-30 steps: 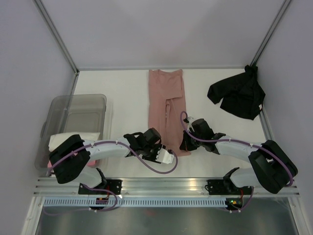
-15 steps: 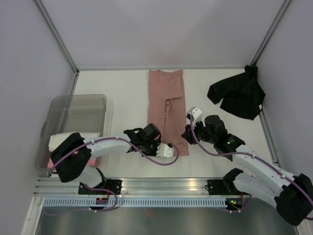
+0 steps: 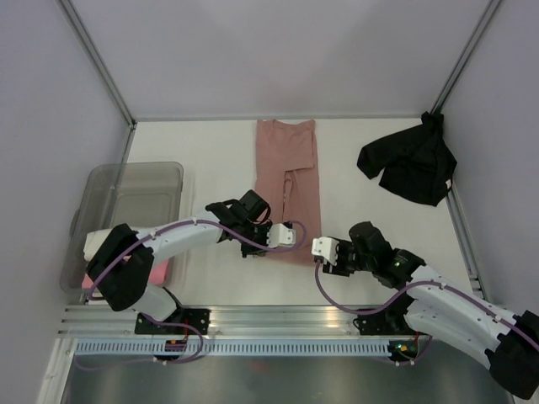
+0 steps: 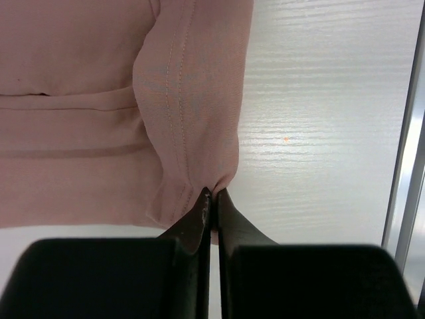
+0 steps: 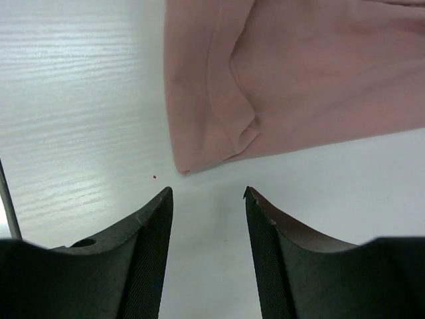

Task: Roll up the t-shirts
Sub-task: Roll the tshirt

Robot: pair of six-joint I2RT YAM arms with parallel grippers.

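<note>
The left end effector has just pinched shut on the near hem of the long, folded, dusty salmon-pink cloth t-shirt lying mid-counter. The right end effector has released, backed off and gapes wide, so it will probably pinch the near hem too.

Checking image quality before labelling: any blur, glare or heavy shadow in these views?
Top external: even light, sharp, faint shadows on the table. Left wrist: pink t-shirt stitching crisp, table glare at right. Right wrist: its dark fingers lack detail, no blur.
</note>
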